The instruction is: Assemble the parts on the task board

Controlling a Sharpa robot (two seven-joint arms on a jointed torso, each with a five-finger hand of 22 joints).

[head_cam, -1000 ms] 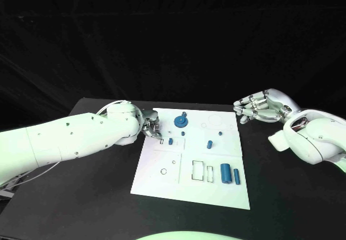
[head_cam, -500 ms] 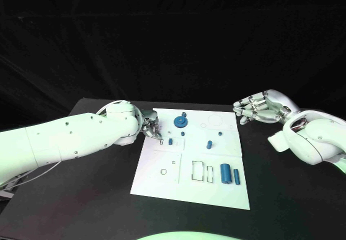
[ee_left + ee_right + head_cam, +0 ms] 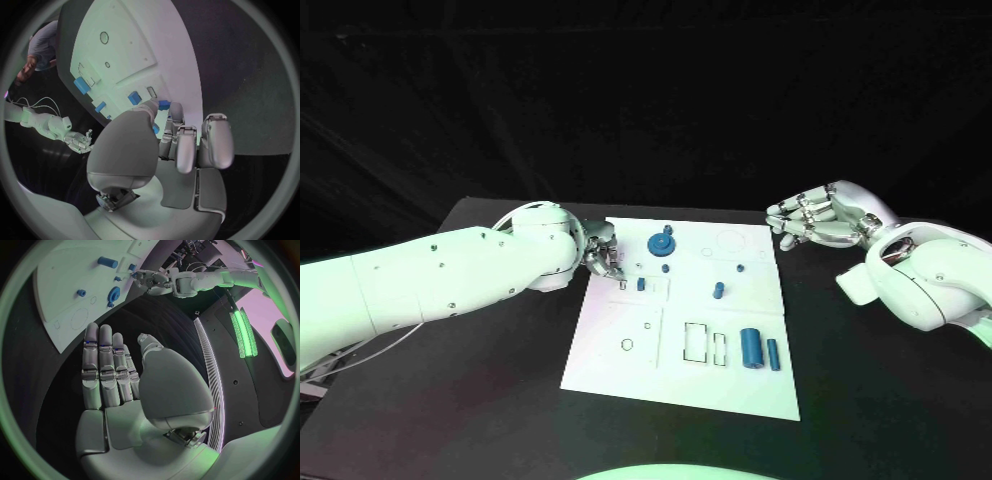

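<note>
The left hand [image 3: 602, 259] pinches a small blue plastic part [image 3: 164, 105] at the white task board [image 3: 646, 370], apparently seating it. The right hand [image 3: 819, 218] hovers part open, holding nothing. Next: align the part with its recess.

board's near left bare [image 3: 610, 355]; blue parts [image 3: 759, 348] crowd near right.

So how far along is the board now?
Early, by the look of it. On the board a gear sits near the far edge, possibly already mounted. The left hand works at the board's left edge, fingertips by a small blue part; whether it grips it is unclear. The right hand hovers open off the board. Two bars and a peg lie loose, outlined slots beside them empty.
</note>
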